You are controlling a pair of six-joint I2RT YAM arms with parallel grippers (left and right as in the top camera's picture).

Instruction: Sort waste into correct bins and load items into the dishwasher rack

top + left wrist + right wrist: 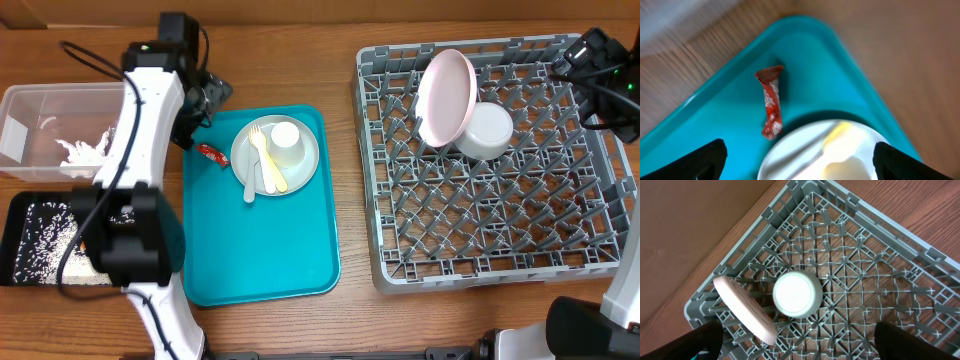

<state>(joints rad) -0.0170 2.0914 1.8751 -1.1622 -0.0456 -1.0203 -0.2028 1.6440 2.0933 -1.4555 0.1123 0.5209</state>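
A red-and-silver foil wrapper [212,153] [771,102] lies at the teal tray's top left edge, beside the grey-green plate [305,165] [790,155]. That plate carries a small white cup [285,141] and pale cutlery [262,165] [839,134]. My left gripper [205,110] [800,165] hovers open above the wrapper and plate, holding nothing. In the dishwasher rack [500,230] [880,280] the pink plate [445,95] [745,310] stands on edge next to an upturned white bowl [487,131] [796,294]. Over the rack's far right corner, my right gripper [585,50] [800,342] is open and empty.
The teal tray [260,250] sits in the middle of the wooden table. At the left, a clear tub [30,110] holds a crumpled white napkin [85,150]. Below it a black tray [20,215] holds rice grains [45,245]. My left arm crosses over both.
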